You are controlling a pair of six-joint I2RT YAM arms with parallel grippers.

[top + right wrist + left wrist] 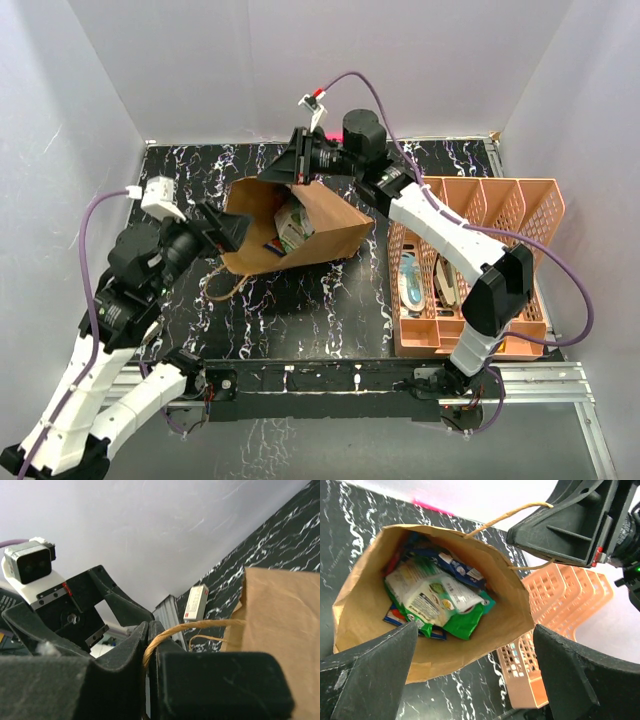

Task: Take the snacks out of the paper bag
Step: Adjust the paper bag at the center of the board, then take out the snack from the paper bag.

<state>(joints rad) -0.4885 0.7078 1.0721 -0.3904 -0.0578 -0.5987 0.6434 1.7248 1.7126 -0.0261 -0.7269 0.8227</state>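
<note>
While my right fingers point(125, 650) pinch one twine handle point(200, 625) of the paper bag point(470, 652), my left fingers point(375, 665) gape empty at its mouth; the snacks point(435, 597) lie inside, bag tipped on the table point(300, 305).

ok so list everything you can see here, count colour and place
bag: one, brown paper, mid table, mouth open
snacks: several, green-white and blue, inside the bag
handles: two, tan twine, at the bag's rim, one pinched by the right gripper
organiser: one, salmon-pink, right side of the table
pale items: a few, in the organiser's near slots
table: one, black with white veins
left gripper: open, at the bag's mouth
right gripper: shut on one handle
</note>
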